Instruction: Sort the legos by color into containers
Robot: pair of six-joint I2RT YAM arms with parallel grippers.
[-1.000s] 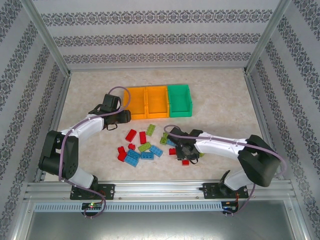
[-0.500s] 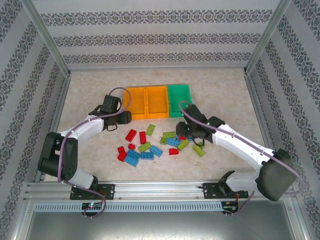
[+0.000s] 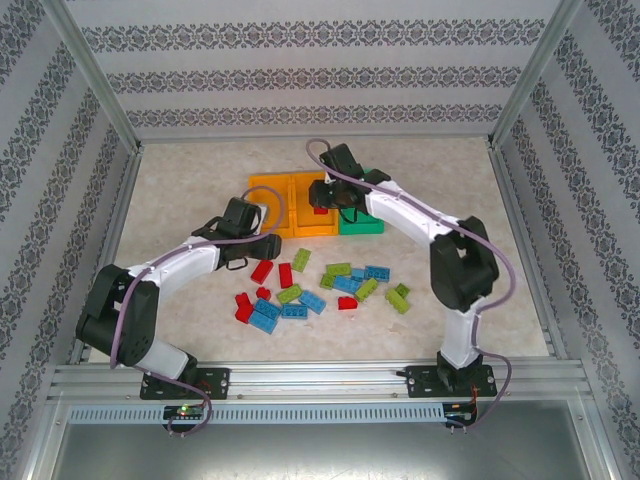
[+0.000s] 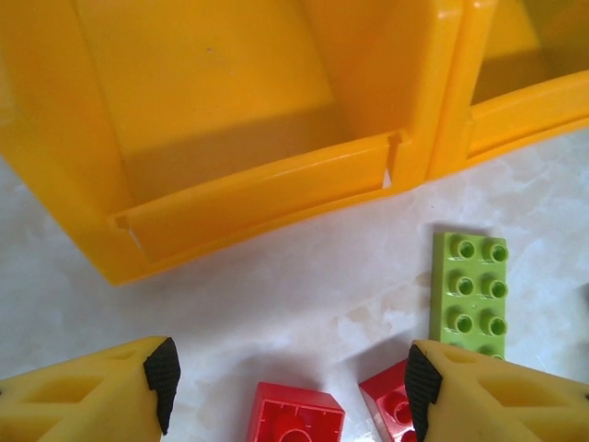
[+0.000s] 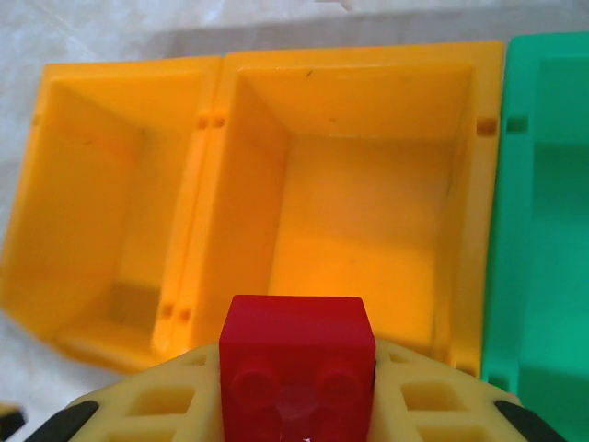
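While stretched over middle bin (image 5: 359,221) | right tool (image 3: 322,200) grips red brick (image 5: 296,364) | left tool (image 4: 290,385) spread

- We see three open bins (image 3: 268,180) touching in a row: two orange, with the green bin (image 3: 362,225) at the right.
- We see one red brick (image 5: 296,364) held above the middle bin (image 5: 359,221).
- We see the other legos (image 3: 338,269), red, blue and lime, lying scattered just in front of the bins.
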